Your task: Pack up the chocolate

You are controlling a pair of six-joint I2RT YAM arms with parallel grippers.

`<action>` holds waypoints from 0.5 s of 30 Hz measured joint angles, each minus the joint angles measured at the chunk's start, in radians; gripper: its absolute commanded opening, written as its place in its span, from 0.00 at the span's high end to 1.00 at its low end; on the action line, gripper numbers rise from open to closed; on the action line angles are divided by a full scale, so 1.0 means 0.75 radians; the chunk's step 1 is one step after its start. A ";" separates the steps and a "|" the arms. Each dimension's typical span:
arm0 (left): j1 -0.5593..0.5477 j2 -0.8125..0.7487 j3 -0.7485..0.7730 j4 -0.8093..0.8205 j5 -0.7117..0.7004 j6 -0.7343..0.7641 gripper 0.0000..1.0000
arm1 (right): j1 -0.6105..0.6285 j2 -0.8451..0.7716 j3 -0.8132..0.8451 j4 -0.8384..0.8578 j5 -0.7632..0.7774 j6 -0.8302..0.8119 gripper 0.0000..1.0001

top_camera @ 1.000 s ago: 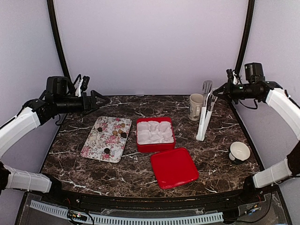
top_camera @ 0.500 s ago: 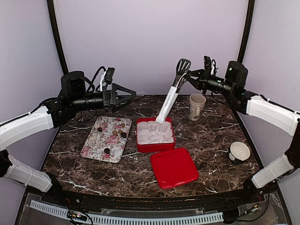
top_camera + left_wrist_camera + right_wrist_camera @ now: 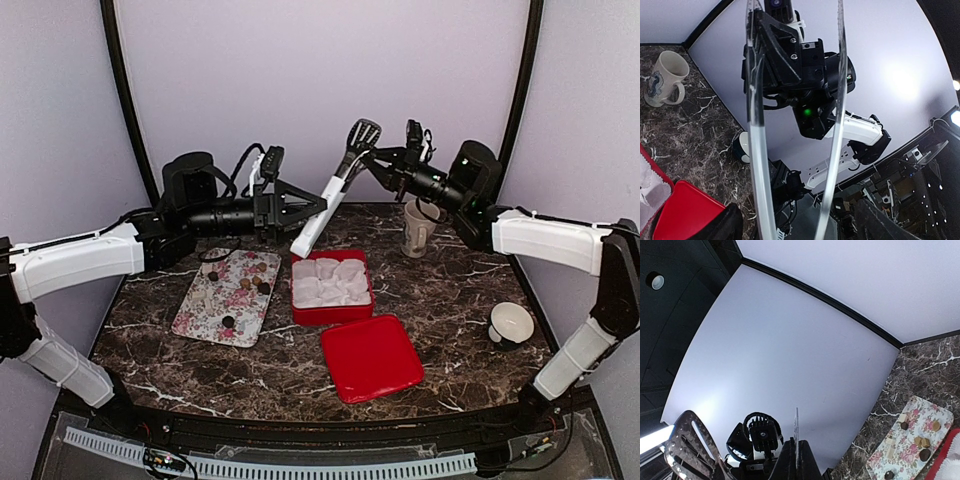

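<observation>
- The chocolate [image 3: 262,287] is a handful of small round balls, some dark and some tan, scattered over the floral tray [image 3: 200,315]. Every piece I can make out lies on that tray.
- The tray sits on the marble table [image 3: 150,335], just left of the red box [image 3: 331,315]. The box stands open and shows a white moulded liner [image 3: 330,282].
- No finger touches the chocolate. Both grippers hang in the air above the far side of the table, well apart from the pieces.
- The left gripper [image 3: 312,208] reaches in from the left, above the gap between the tray and the box. Its black fingers [image 3: 756,150] are spread wide and grasp nothing.
- The left fingertips are just beside the handle of the white-handled tool [image 3: 318,215]. I cannot tell whether they touch it.
- The right gripper [image 3: 370,162] is clenched on that tool near its slotted metal head. It holds the tool slanted, head up, with the handle end down over the far left corner of the box.
- The red lid [image 3: 372,356] lies flat, nearer than the box.
- A mug [image 3: 418,227] stands at the far right, below the right arm.
- A small cup [image 3: 511,324] sits near the right edge of the table.
</observation>
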 measured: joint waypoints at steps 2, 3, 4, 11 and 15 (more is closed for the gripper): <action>0.000 0.021 0.013 0.043 0.027 -0.025 0.28 | 0.017 0.032 0.000 0.070 0.007 0.030 1.00; 0.000 0.029 0.016 0.063 0.037 -0.036 0.31 | 0.026 0.046 0.000 0.097 0.011 0.041 1.00; 0.000 0.036 0.017 0.081 0.047 -0.048 0.34 | 0.032 0.060 0.000 0.119 0.012 0.052 1.00; 0.003 0.049 0.017 0.137 0.061 -0.115 0.42 | 0.049 0.108 -0.027 0.302 0.055 0.126 1.00; 0.003 0.049 0.017 0.164 0.057 -0.136 0.43 | 0.052 0.113 -0.032 0.356 0.081 0.134 1.00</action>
